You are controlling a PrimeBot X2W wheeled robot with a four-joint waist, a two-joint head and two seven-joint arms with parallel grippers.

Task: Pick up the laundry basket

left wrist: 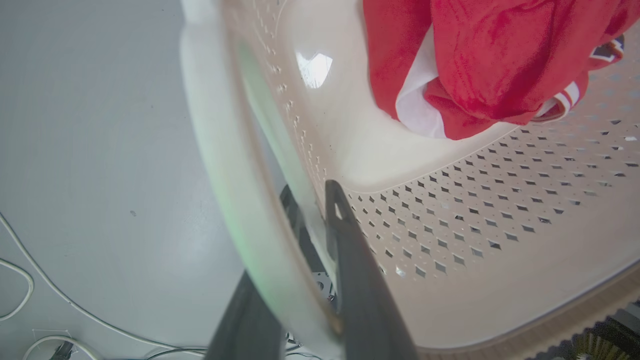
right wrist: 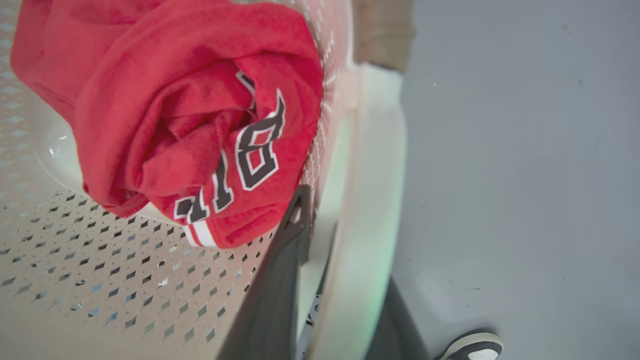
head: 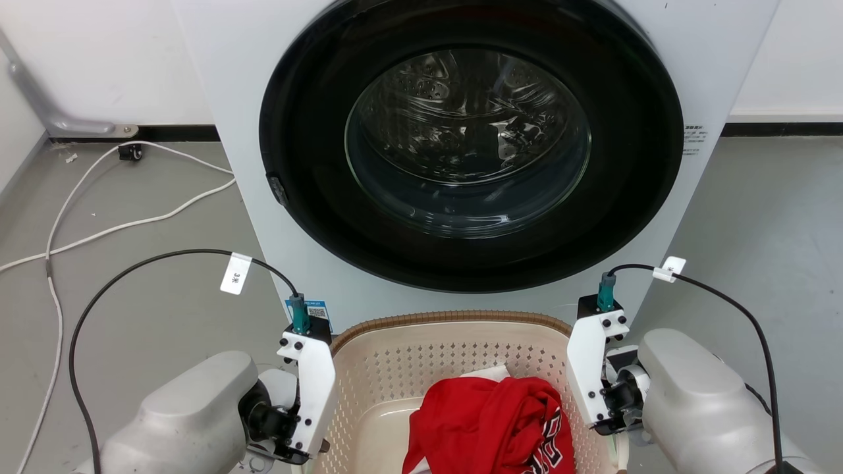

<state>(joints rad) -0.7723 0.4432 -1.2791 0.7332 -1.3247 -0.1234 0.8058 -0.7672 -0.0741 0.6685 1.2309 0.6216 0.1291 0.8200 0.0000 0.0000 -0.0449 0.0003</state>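
Laundry corner in a bare test room, more lab than home.

Front-load washing machine [head: 467, 151] w/ big round glass door & steel drum stands on plain grey floor [head: 164, 309] against white wall [head: 99, 59] w/ dark skirting [head: 174, 133]. A cream perforated laundry basket [head: 421, 368] holding a red jersey [head: 487, 421] sits just in front of it, hence laundry. Lab-like bits: loose white cables [head: 172, 212] trailing over the floor, grey pipe [head: 39, 99] fixed at wall base, printed tag [head: 236, 274] on a black robot lead, QR sticker [head: 316, 311] on the machine front. Right wrist view: a person's black & white sneaker [right wrist: 475, 346] on the same grey floor.
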